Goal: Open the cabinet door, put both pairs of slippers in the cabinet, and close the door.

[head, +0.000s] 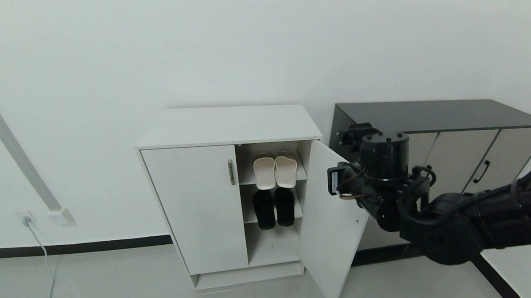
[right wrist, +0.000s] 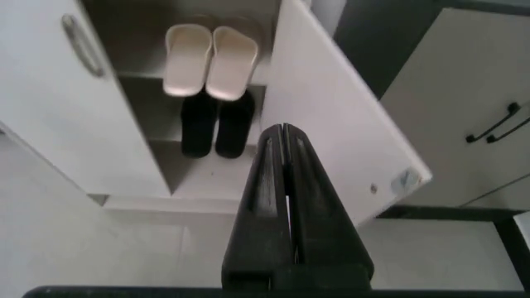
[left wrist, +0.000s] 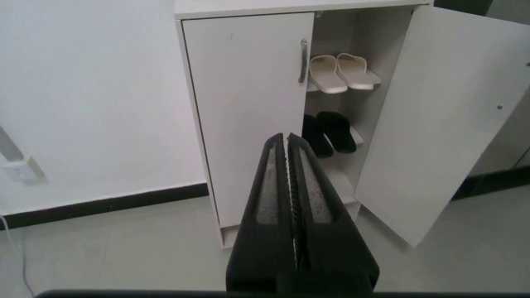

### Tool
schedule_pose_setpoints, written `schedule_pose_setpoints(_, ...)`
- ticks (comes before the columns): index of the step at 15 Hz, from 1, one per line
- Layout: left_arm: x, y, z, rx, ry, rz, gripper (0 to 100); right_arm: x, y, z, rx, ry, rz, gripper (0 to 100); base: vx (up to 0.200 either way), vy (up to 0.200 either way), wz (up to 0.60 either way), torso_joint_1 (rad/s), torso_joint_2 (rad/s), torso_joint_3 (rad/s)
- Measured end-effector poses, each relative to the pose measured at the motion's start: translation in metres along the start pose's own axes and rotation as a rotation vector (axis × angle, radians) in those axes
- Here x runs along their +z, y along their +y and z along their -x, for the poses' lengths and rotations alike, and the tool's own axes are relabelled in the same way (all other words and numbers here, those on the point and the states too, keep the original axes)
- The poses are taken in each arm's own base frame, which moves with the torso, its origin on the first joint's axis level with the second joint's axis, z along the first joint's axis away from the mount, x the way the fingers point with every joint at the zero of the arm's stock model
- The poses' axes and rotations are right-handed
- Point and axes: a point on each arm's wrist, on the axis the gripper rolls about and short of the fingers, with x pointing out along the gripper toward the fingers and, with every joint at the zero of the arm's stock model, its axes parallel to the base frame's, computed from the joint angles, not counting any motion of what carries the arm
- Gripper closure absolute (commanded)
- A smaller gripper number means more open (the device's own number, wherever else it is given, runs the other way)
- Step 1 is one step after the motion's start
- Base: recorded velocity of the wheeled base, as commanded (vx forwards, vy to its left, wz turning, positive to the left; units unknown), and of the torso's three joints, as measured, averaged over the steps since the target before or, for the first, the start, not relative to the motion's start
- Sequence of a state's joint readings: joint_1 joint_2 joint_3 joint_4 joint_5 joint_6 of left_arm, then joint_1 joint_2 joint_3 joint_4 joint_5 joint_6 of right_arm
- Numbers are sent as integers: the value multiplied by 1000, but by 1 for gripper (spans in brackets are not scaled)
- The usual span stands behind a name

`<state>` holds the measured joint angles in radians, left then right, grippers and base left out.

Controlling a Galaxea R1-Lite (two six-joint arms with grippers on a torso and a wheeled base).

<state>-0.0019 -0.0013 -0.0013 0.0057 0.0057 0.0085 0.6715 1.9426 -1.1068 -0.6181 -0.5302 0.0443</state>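
- Plainly, the cabinet (head: 230, 125) stands on the floor (head: 116, 277) against the wall. Its left door (head: 196, 204) is shut and its right door (head: 334, 223) is swung wide open.
- White slippers (head: 274, 171) lie side by side on the top shelf, heels toward the opening.
- Black slippers (head: 273, 207) lie on the shelf just below, also side by side, directly under the white pair.
- The bottom compartment holds nothing.
- The right hand (right wrist: 286, 165) has its fingers pressed together with nothing between them. It hangs near the open door's inner side; whether it touches the door cannot be told.
- The left hand (left wrist: 286, 178) is likewise closed flat and holds nothing. It faces the shut door, well apart from it.
- A metal handle (head: 231, 172) sits on the left door's inner edge.
- A dark sideboard (head: 428, 113) stands just beside the cabinet, behind the open door.
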Motion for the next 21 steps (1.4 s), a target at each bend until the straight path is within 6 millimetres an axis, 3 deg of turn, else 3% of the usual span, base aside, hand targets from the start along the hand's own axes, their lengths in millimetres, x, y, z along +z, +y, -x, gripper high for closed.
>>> schedule_pose_setpoints(4,0,0,0,0,0,0,100,6,-20,-44,-56,22,-25,100,0,0,0,0,0,0)
schedule_pose_setpoints(12,0,0,0,-1,1,0,100,-9,-53,-98,-108,48,-45,100,0,0,0,0,0,0)
schedule_pose_setpoints(21,0,0,0,-1,0,-1,100,-13,-69,-121,-116,150,-93,100,0,0,0,0,0,0)
